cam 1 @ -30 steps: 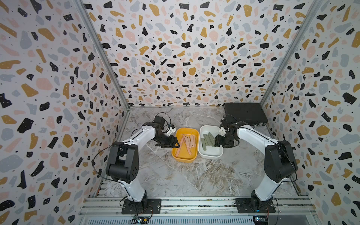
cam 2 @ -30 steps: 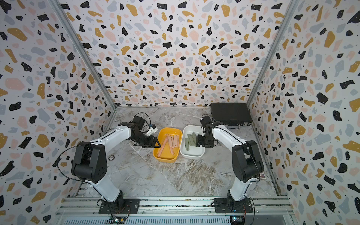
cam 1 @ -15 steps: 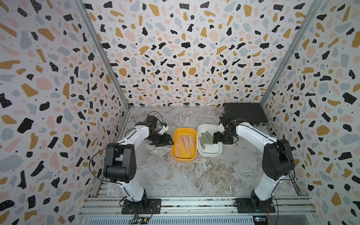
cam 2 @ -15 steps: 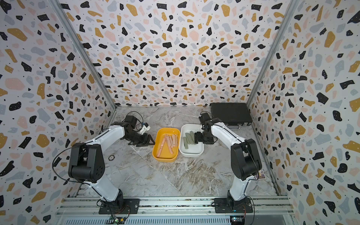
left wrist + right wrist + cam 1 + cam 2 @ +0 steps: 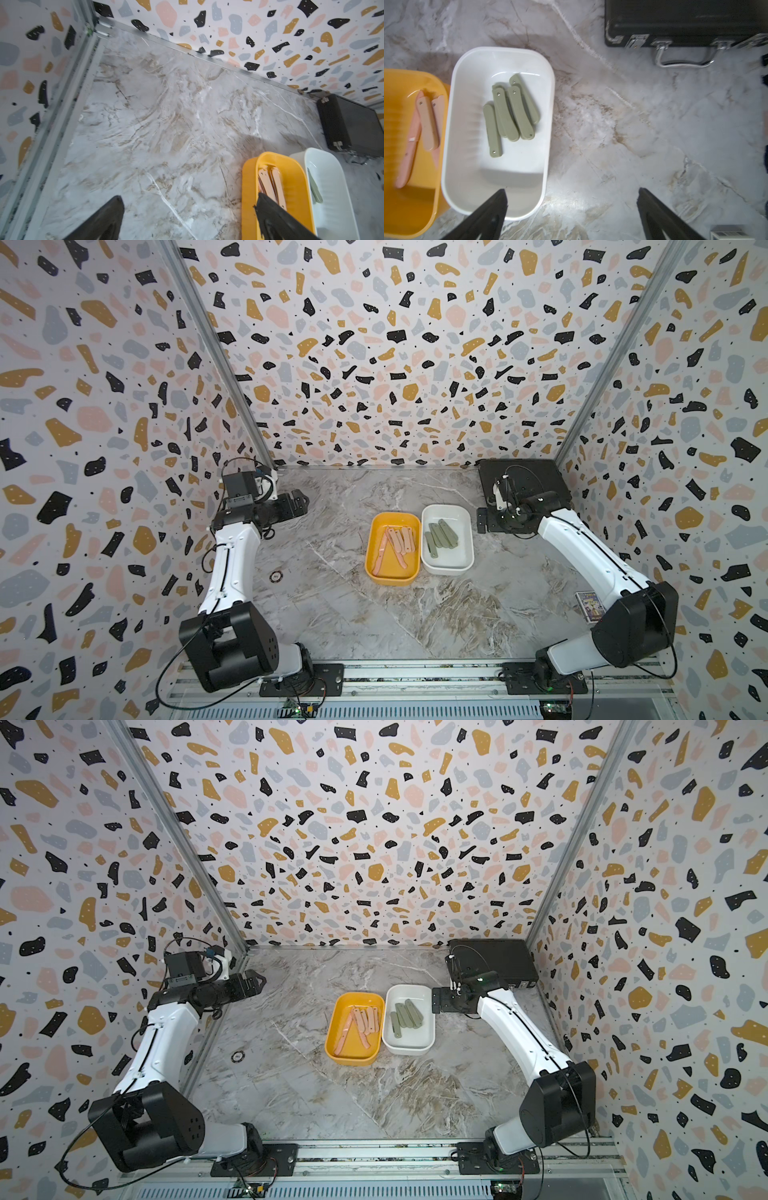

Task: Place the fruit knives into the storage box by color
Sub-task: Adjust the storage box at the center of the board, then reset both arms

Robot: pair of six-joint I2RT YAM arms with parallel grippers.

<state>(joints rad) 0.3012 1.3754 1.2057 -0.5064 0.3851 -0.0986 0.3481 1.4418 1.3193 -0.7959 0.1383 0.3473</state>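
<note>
Marble tabletop (image 5: 332,614) enclosed by speckled walls. Pink knives (image 5: 397,545) lie in the yellow box (image 5: 390,580); green knives (image 5: 440,537) lie in the white box (image 5: 446,570), just beside it at 3 o'clock. Long axes run roughly 12 to 6 o'clock, with one pink knife slanted. No knife shows loose on the table, so sorting appears complete. Right gripper (image 5: 481,520), fingers wide and empty, stands just beside the white box at 2 o'clock and is the nearer arm. Left gripper (image 5: 301,504), equally wide and empty, stands well apart at 10 o'clock of the yellow box.
</note>
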